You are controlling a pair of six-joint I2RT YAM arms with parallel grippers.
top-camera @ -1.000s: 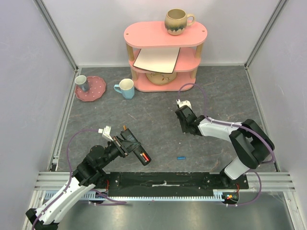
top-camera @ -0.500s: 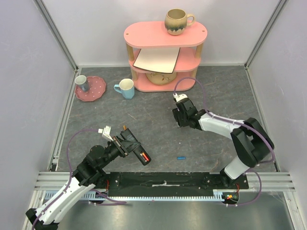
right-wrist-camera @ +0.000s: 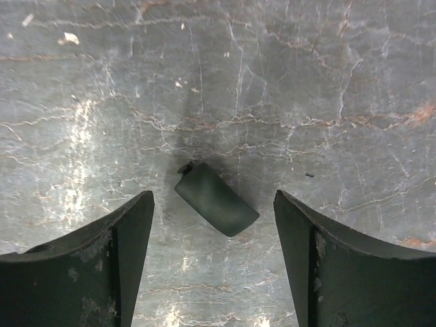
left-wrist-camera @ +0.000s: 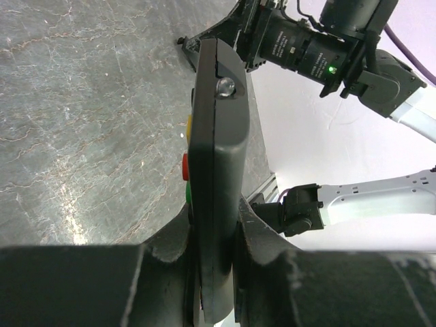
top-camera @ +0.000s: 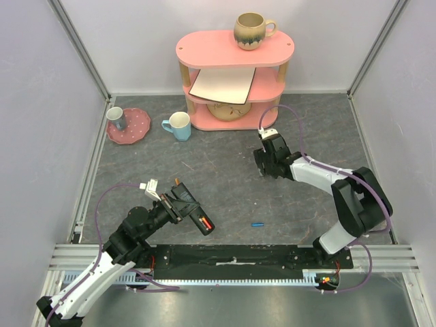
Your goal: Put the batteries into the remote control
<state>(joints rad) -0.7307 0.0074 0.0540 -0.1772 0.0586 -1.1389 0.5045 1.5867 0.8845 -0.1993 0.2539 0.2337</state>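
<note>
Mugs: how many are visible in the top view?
3: brown mug atop the pink shelf; blue-handled mug on the table left of it; grey cup on the red plate.

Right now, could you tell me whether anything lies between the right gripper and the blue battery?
Nothing visible does: only bare table separates the open right gripper from the blue battery; a small dark piece lies directly below it.

A shelf (top-camera: 235,75) stands at the table's (top-camera: 306,211) far edge with a mug (top-camera: 252,30) on top. To its left sit a cup (top-camera: 178,126) and then a plate (top-camera: 133,126) by the left edge. Near the front edge, the left gripper (top-camera: 177,204) holds the remote control (top-camera: 197,216), with a loose battery (top-camera: 257,223) to its right. A small cover (right-wrist-camera: 216,199) lies on the table under the right gripper (top-camera: 263,169).
</note>
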